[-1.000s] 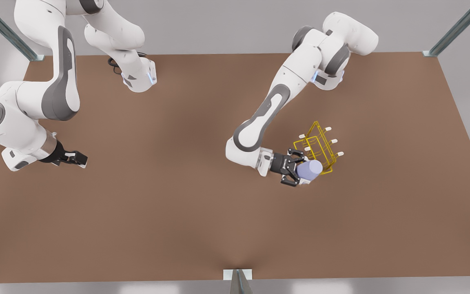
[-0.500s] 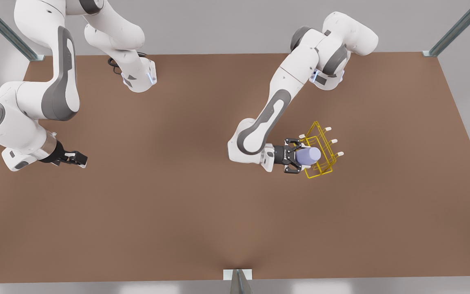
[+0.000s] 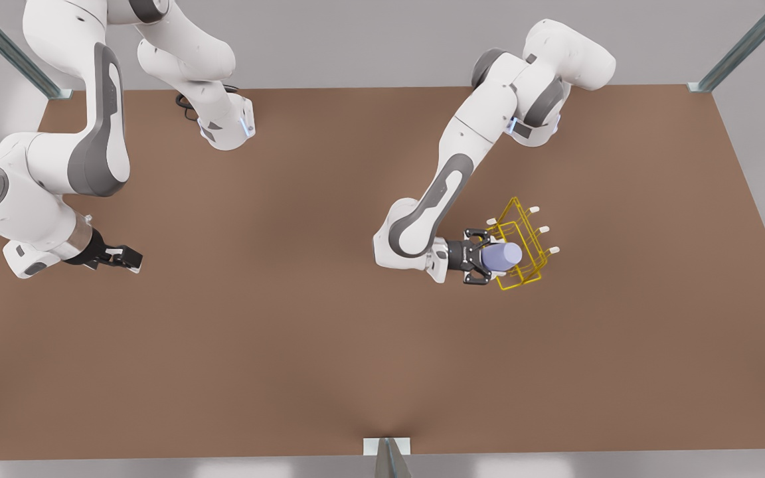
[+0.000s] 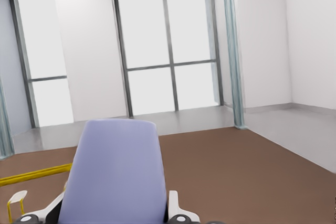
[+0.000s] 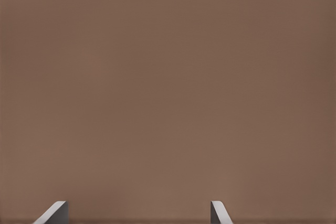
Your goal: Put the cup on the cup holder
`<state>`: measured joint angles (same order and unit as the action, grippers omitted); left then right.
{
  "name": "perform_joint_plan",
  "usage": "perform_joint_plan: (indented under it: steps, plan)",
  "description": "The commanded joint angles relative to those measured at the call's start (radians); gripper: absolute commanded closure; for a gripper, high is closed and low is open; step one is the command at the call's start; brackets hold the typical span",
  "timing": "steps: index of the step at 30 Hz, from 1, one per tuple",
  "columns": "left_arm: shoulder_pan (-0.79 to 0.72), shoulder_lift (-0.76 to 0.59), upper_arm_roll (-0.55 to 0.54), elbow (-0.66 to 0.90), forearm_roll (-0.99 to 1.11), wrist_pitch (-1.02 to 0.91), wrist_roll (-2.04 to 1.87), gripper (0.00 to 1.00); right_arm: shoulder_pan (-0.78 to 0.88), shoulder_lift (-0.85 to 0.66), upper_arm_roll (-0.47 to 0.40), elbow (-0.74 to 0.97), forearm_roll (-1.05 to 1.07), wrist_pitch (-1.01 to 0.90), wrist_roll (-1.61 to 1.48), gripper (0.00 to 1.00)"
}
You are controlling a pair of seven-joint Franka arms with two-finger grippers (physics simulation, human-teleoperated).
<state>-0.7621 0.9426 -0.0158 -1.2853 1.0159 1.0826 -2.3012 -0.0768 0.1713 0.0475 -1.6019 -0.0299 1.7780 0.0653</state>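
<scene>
The lavender-blue cup (image 3: 505, 254) is held with one round end up in my left gripper (image 3: 487, 257), which is shut on it at the front view's right. It overlaps the near side of the yellow wire cup holder (image 3: 530, 234), level with the nearest white-tipped pegs; I cannot tell whether it touches them. From the left wrist the cup (image 4: 118, 171) sits between the fingers (image 4: 177, 213), with a yellow wire of the cup holder (image 4: 34, 176) beside it. My right gripper (image 3: 123, 257) waits open near the table's edge at the front view's left, its fingertips (image 5: 56, 211) bare over the table.
The brown table (image 3: 289, 332) spreads wide in front of both arms. Metal frame posts (image 3: 741, 46) stand at its far corners and one post (image 3: 388, 455) at the near edge. Both arm bases sit along the far edge.
My left gripper has carried the cup toward the far side of the table, from the holder's near corner to level with its nearest pegs, and has since nearly stopped. The right arm is still.
</scene>
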Motion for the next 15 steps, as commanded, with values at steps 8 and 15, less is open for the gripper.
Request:
perform_joint_plan:
  steps: [8,15]
  plan:
    - [0.0,-0.016,0.025,0.009,0.033,0.003,-0.012,0.26,-0.001,0.004,0.0,0.002,0.001,0.0,-0.002,0.0]
    - [0.03,-0.013,0.025,0.009,0.099,0.005,-0.015,0.26,-0.001,0.004,0.0,0.002,0.001,-0.002,-0.002,0.0]
